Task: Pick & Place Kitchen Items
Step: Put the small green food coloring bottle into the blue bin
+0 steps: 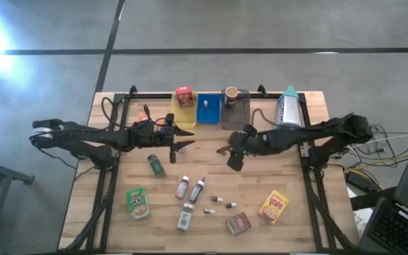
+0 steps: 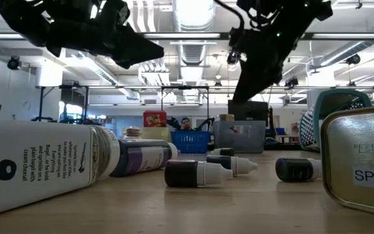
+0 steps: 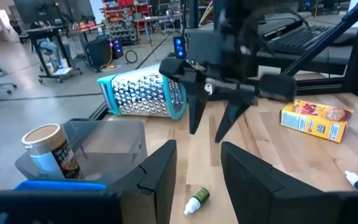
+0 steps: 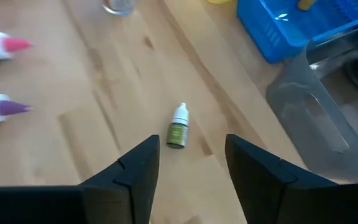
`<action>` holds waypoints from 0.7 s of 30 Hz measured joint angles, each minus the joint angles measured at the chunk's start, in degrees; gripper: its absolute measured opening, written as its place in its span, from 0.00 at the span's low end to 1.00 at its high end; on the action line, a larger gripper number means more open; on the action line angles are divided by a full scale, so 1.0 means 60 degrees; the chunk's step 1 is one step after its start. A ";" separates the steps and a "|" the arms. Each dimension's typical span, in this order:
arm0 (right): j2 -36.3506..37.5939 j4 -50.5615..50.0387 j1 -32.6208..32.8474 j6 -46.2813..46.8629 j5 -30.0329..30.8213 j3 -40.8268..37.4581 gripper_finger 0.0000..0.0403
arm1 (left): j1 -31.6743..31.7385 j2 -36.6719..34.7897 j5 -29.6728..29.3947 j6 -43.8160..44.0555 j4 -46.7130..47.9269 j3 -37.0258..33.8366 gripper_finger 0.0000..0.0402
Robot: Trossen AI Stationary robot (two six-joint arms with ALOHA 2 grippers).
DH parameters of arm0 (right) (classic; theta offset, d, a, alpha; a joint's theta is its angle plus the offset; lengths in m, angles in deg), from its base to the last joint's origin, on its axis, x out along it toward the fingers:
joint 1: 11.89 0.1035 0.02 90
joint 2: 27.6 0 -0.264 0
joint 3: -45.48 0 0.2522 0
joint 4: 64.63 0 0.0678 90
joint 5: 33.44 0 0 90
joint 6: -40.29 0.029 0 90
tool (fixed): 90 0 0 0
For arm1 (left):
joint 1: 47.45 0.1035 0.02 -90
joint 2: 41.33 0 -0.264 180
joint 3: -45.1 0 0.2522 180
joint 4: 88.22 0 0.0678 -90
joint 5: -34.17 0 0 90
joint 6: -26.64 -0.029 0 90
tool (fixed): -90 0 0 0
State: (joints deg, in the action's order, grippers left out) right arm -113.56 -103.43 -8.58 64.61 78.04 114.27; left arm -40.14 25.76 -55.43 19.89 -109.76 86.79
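Two arms hover; right pincer (image 1: pixel 234 161) open.

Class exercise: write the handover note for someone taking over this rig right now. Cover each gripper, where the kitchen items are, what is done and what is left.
Right gripper: open, empty, above the small green vial lying on the table.
Left gripper: open, empty, near the trays.
Done: red box in the yellow tray; brown cup in the grey tray.
Left: the vial, bottles, green pouch, yellow box and the rest lie loose on the table.
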 joint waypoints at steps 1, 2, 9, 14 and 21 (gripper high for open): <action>-0.0147 0.0004 0.0145 0.0135 0.0382 0.0006 0.45 | 0.0000 0.0000 0.0000 0.0040 0.0020 0.0000 0.33; -0.0286 -0.0011 0.0283 0.0260 0.0749 0.0006 0.45 | 0.0000 0.0000 0.0000 0.0047 0.0040 0.0000 0.33; -0.0674 0.1153 0.0724 0.0958 0.1462 -0.0446 0.43 | 0.0000 0.0002 0.0000 0.0053 0.0068 0.0000 0.33; -0.0683 0.2338 0.0717 0.1340 0.1424 -0.1054 0.46 | 0.0000 0.0004 0.0000 0.0056 0.0068 0.0000 0.33; -0.0697 0.2961 0.0697 0.1533 0.1414 -0.1784 0.56 | 0.0000 0.0004 0.0000 0.0056 0.0068 0.0000 0.33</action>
State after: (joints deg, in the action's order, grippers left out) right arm -117.74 -85.66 -4.40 73.81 86.52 103.57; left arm -40.14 25.78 -55.43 20.23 -109.36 86.79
